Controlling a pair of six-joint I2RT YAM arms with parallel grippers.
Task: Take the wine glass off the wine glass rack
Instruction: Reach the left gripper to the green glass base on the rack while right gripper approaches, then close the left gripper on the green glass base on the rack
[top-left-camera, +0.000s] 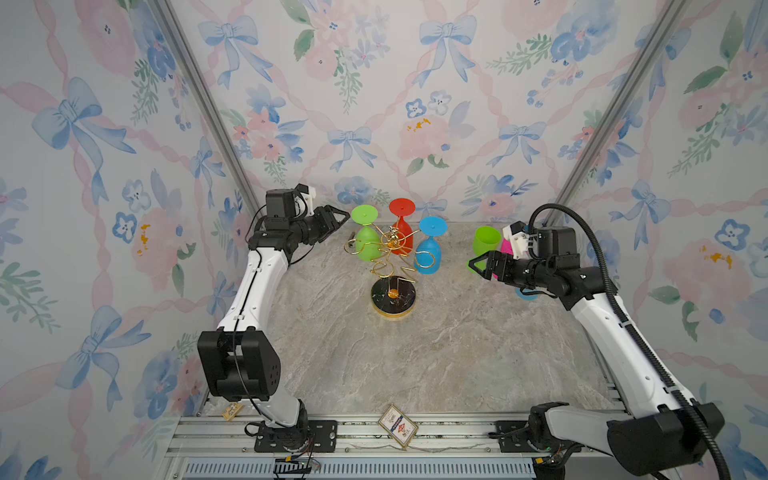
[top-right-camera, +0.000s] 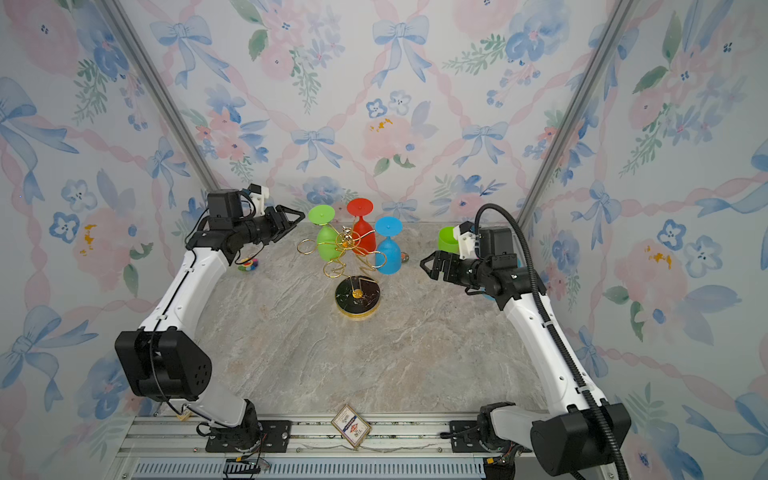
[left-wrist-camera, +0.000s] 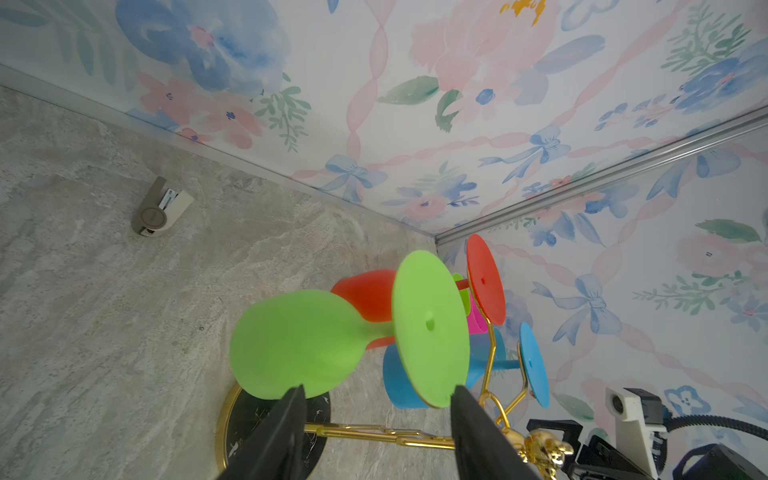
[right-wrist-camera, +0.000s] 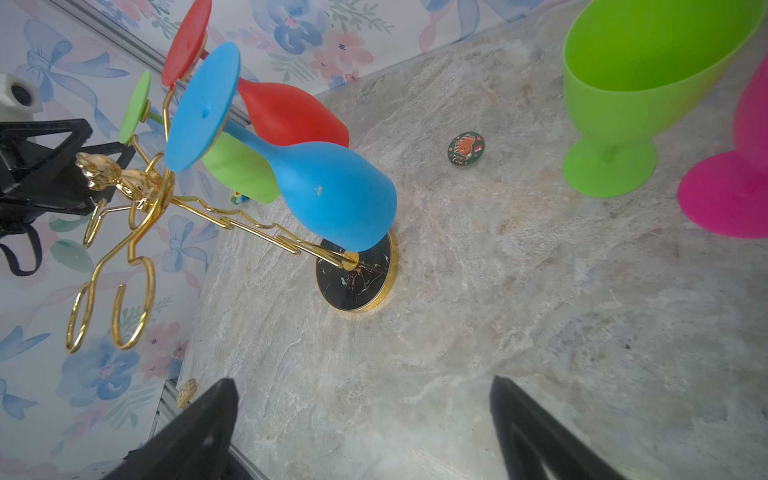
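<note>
Dial laid over the table (top-left-camera: 415, 365) as seen in both top views: 12 o'clock at the back wall, 6 o'clock at the front rail.

A little toward 12 o'clock from the table's middle, the wine glass rack (top-left-camera: 401, 305) (top-right-camera: 365, 301). Stands upright on its round black, gold-rimmed base. Carries three glasses upside down, feet up and bowls down, clear of the table. At 10 o'clock of the rack's top, the green wine glass (top-left-camera: 368, 247) (left-wrist-camera: 299, 340). At 12 o'clock, the red wine glass (right-wrist-camera: 291, 116). At 2 o'clock, the blue wine glass (top-left-camera: 428, 255) (right-wrist-camera: 332, 195).

At 10 o'clock of the table, the left gripper (top-left-camera: 344, 217). Points toward 3 o'clock, level with the green foot and just beside it on its 9 o'clock side. Fingers (left-wrist-camera: 286, 432) apart in the left wrist view, with the green bowl and foot lined up beyond the gap and nothing clamped. Cannot tell whether a tip touches the foot's rim.

At 3 o'clock of the rack, the right gripper (top-left-camera: 473, 266). Points toward 9 o'clock, well apart from the blue glass. Fingers (right-wrist-camera: 208, 432) spread wide, with only bare table between them.

Behind that gripper, toward 2 o'clock of the table, an upright green glass (top-left-camera: 486, 243) (right-wrist-camera: 640, 83) and, just beside it, a pink glass (right-wrist-camera: 731, 195), both on their feet on the table.
</note>
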